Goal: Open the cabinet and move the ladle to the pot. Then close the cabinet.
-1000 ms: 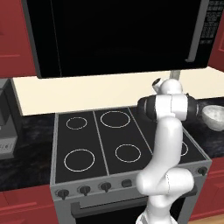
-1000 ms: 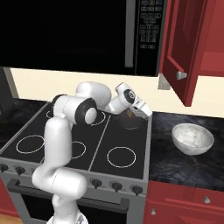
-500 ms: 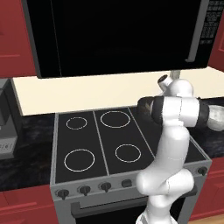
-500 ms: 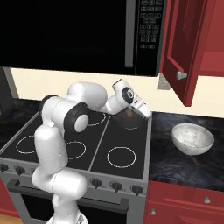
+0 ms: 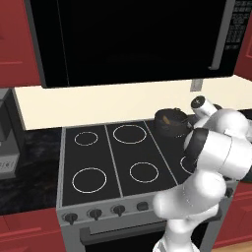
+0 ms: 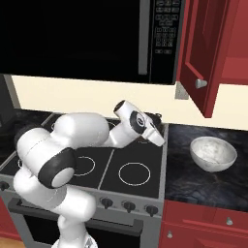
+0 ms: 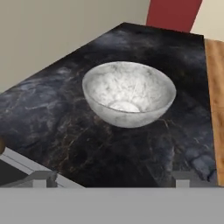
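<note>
The arm [image 5: 216,147] reached over the back right of the stove [image 5: 113,162], with its hand beside the pot [image 5: 171,121], which sat on the back right burner. Something brown lay inside the pot, probably the ladle [image 5: 167,119], though it was too small to make out clearly. In the right base view the hand pointed toward the right edge of the stove, and the gripper [image 6: 156,137] hung above the stovetop, just in front of the pot [image 6: 154,117]. In the hand view the two finger tips [image 7: 40,178] stood wide apart at the bottom, with nothing between them. Past them lay the dark marbled counter [image 7: 52,113], and on it the pale speckled bowl [image 7: 129,93] stood upright. The same bowl [image 6: 213,153] sat on the counter right of the stove, well apart from the gripper. Above it the cabinet door [image 6: 201,53] stood swung open, its silver knob [image 6: 200,83] facing the room. The black microwave [image 6: 87,38] hung over the stove.
</note>
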